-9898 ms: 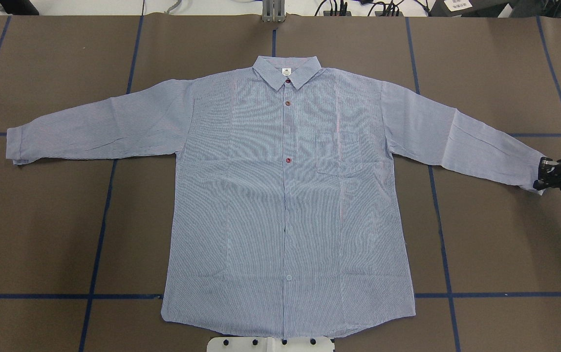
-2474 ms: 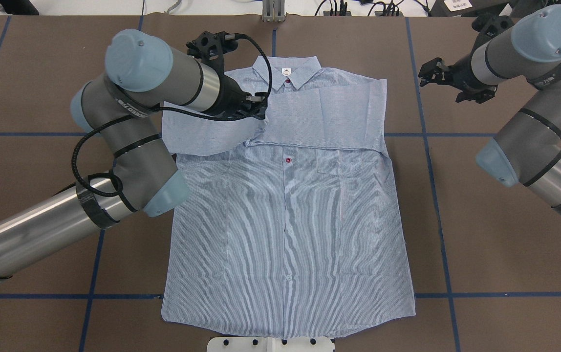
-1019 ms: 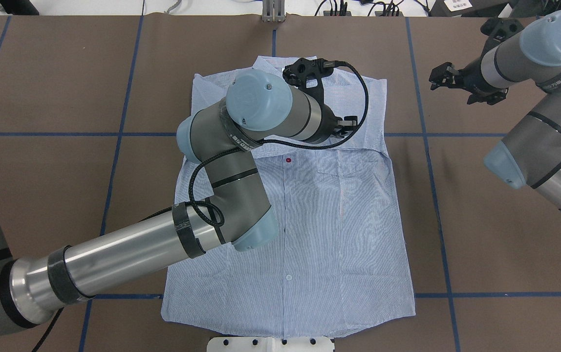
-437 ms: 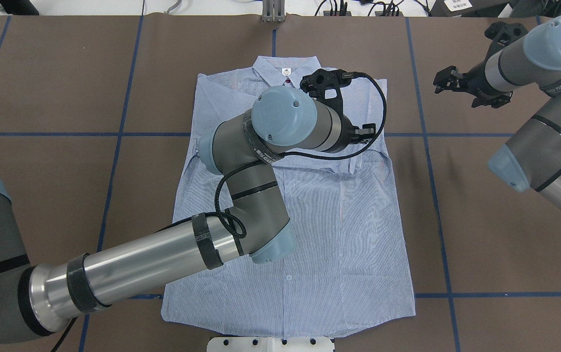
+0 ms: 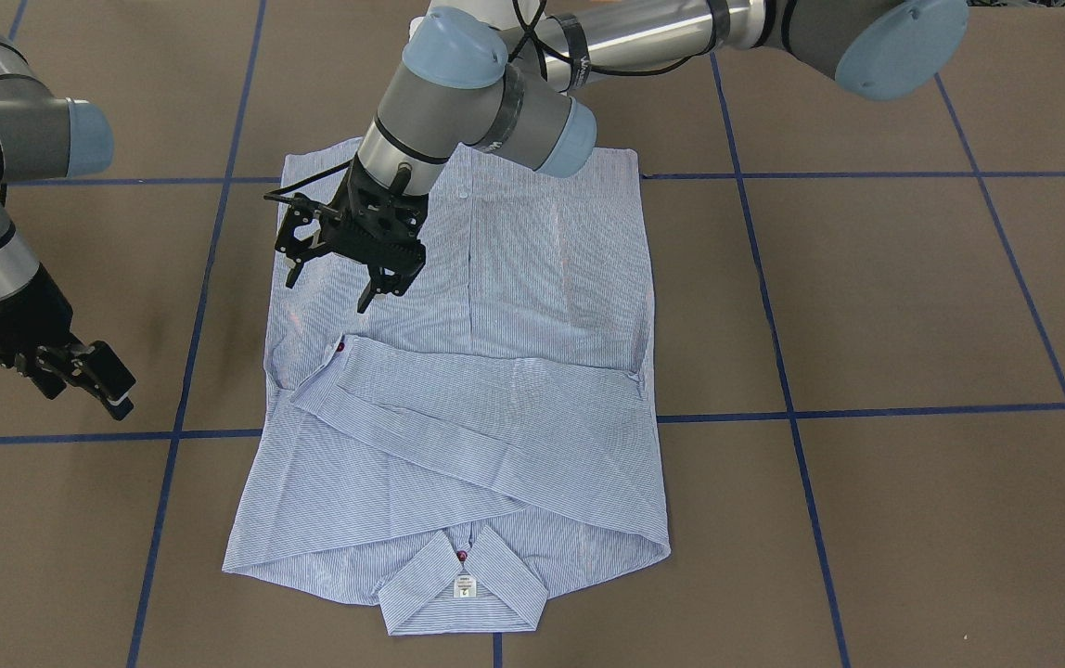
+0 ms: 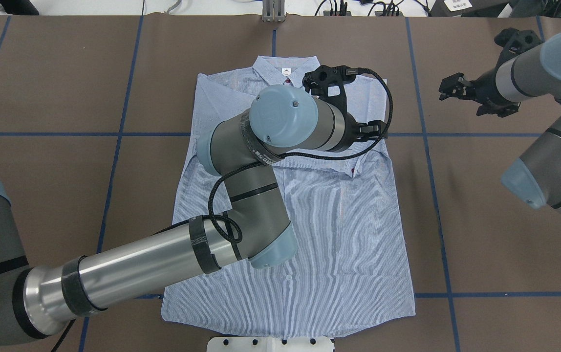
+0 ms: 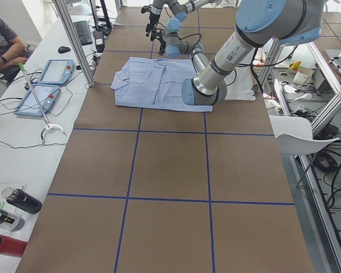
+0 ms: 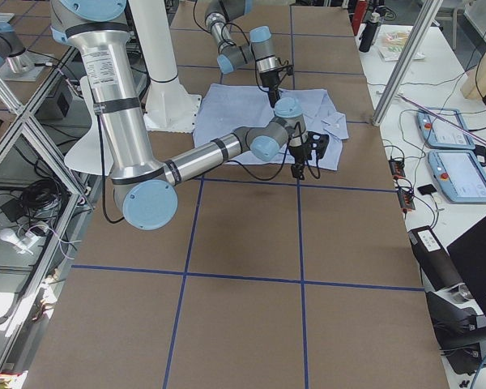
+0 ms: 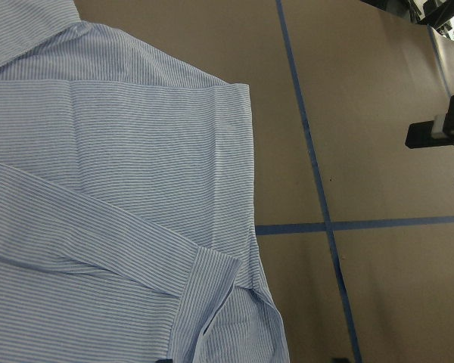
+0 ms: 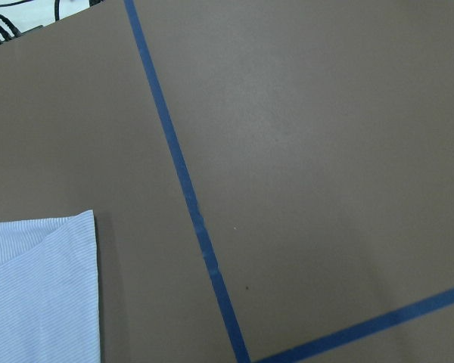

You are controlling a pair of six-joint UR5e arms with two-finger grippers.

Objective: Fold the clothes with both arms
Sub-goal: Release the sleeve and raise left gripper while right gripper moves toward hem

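The striped light blue shirt (image 6: 310, 234) lies flat, front up, collar (image 6: 286, 68) at the far side, and shows from the front (image 5: 458, 436) partly hidden by my left arm. Both sleeves are folded across the chest. The upper sleeve's cuff (image 5: 333, 357) lies by the shirt's edge on my right side. My left gripper (image 5: 330, 289) hangs open and empty well above the shirt, beside that cuff; from overhead (image 6: 369, 131) its wrist mostly hides it. My right gripper (image 6: 450, 89) is open and empty over bare table, beyond the shirt's edge. The left wrist view shows the cuff (image 9: 212, 272).
The brown table (image 6: 481, 220) carries blue tape lines (image 6: 439, 205). The white pedestal base (image 6: 270, 344) sits at the near edge below the hem. Control tablets (image 7: 57, 71), bottles (image 7: 23, 200) and a seated person (image 7: 3, 40) are along the operators' side.
The left arm carried the second sleeve across the chest to the right, laid it down and let go of the cuff. The right arm drew back slightly to the right.
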